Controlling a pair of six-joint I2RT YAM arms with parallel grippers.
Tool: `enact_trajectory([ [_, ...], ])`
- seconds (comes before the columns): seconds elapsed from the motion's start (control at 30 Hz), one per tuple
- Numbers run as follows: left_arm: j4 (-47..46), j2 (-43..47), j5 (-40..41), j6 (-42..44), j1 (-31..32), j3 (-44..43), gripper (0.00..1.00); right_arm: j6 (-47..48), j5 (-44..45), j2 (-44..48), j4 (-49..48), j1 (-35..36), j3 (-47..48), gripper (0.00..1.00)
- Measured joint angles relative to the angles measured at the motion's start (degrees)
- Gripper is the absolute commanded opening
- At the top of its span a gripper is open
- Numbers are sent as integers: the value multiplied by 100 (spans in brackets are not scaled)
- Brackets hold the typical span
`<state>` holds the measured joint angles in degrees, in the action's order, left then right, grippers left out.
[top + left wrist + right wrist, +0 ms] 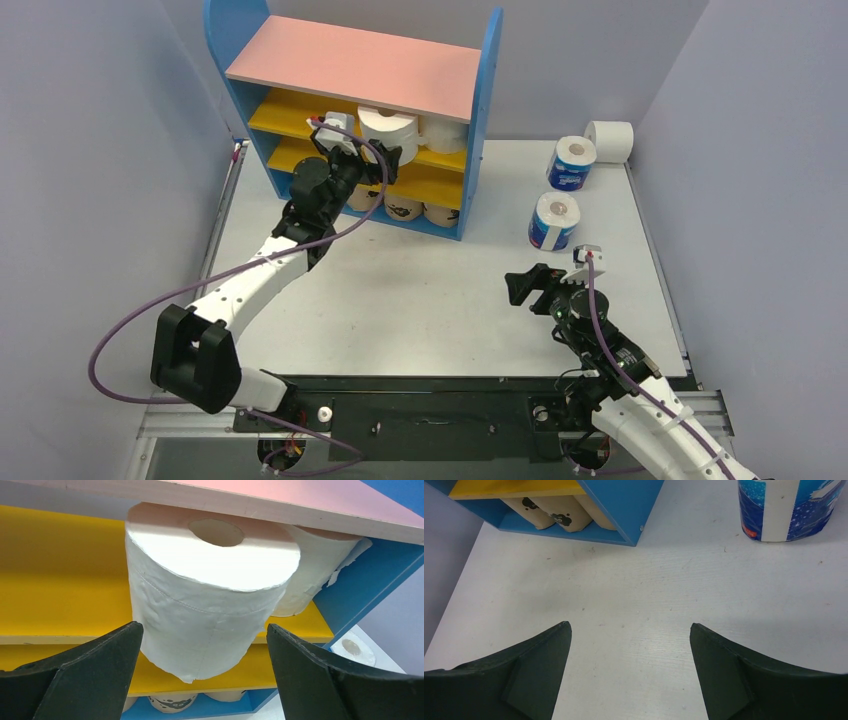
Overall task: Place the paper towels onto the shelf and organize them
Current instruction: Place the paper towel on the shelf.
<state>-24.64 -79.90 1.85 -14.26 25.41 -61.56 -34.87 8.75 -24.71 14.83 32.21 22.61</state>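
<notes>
1. White table (420, 300): your work surface.
2. Shelf (355, 65), at 11 o'clock on the table: pink top, two yellow boards, blue base.
3. Left gripper (202, 626): at the upper yellow board, jaws wide apart, flanking an upright white roll (210, 595). A second white roll (315, 575) stands at its 2 o'clock.
4. Right gripper (630, 625): over bare table at 4 o'clock, jaws apart, holding nothing.
5. Blue-wrapped rolls (571, 165) (554, 222): upright on the table at 2 o'clock.
6. Loose white roll (610, 140): on its side, just beyond them.
7. Tan printed rolls (403, 209): on the blue base.
</notes>
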Motion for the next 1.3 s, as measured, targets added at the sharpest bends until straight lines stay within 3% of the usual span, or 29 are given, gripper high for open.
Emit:
enact_trajectory([
  [1.3, -295, -1086, 240, -35, -160, -868, 87, 85, 197, 57, 164, 0, 0, 83],
])
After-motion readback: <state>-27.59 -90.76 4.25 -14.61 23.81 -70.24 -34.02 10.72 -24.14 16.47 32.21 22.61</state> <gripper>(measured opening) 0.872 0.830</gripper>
